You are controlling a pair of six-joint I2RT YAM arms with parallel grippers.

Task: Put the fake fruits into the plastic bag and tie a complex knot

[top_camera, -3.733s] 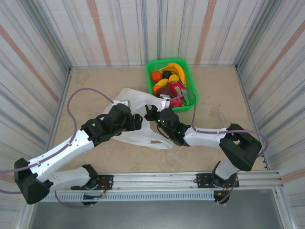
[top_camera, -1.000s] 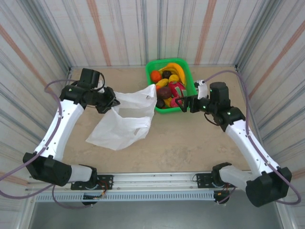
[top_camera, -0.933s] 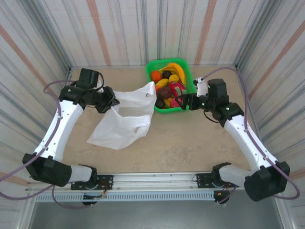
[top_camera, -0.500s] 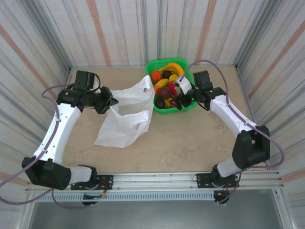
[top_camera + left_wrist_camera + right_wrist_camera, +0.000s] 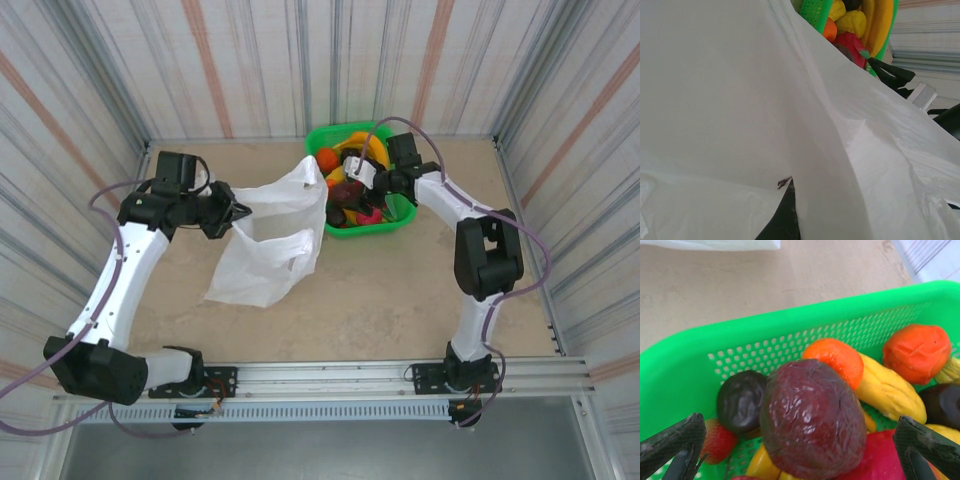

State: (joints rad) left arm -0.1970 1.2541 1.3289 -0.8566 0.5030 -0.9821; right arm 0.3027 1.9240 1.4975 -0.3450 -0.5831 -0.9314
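1. Clamps left gripper (image 5: 231, 212) shut on plastic bag (image 5: 272, 235) edge, bag raised, draping onto table (image 5: 400, 300) just beside green basket (image 5: 398, 214).
2. Spreads right gripper (image 5: 800, 432) wide open over basket, fingers (image 5: 675, 440) flanking dark maroon fruit (image 5: 812, 415).
3. Shows fake fruits (image 5: 352, 163) piled inside basket.

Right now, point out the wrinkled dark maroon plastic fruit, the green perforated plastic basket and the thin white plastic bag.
Dark maroon fruit (image 5: 812, 422): right wrist view, its glossy top.
Green basket (image 5: 790, 342): right wrist view, its perforated side wall.
White bag (image 5: 264, 252): top external view, middle of its body.
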